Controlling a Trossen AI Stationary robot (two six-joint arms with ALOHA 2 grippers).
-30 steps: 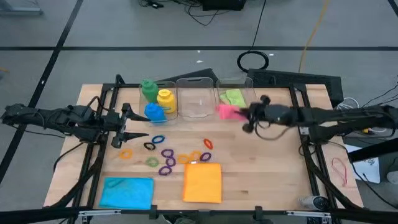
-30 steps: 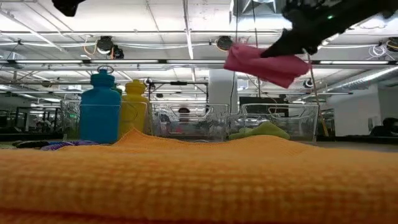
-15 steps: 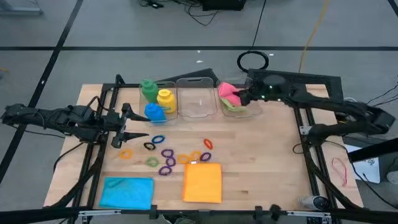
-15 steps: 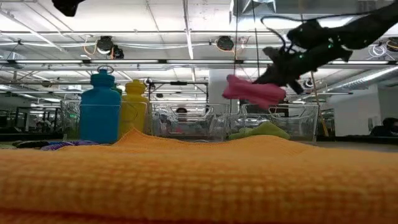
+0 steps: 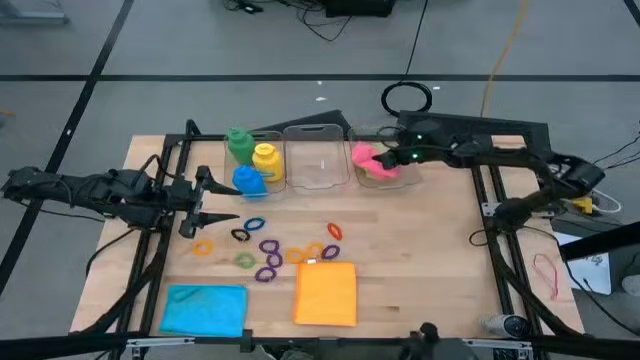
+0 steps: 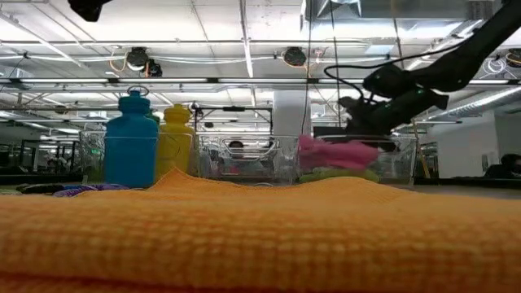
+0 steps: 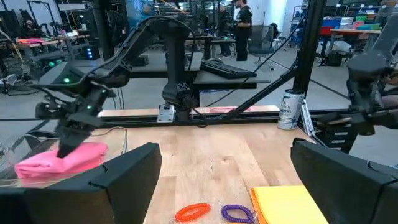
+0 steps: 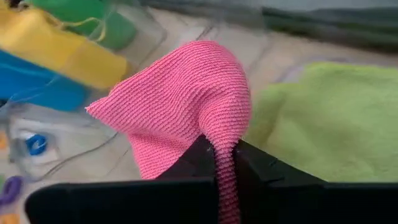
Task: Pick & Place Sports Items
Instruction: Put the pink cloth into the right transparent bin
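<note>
Now right gripper [image 5: 394, 160] clamped on folded pink cloth [image 5: 366, 163], low inside clear plastic rectangular bin [image 5: 388, 181] by table's far edge, over green cloth [image 8: 323, 118]. Left gripper [image 5: 203, 212] parted, empty, near left rim; bare wood between.

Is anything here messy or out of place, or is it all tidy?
Mostly tidy. The oddest thing is the pink cloth, bunched up and pinched in the right tool, hanging over the right bin on top of the green cloth. The little rings lie scattered loose on the table.
</note>
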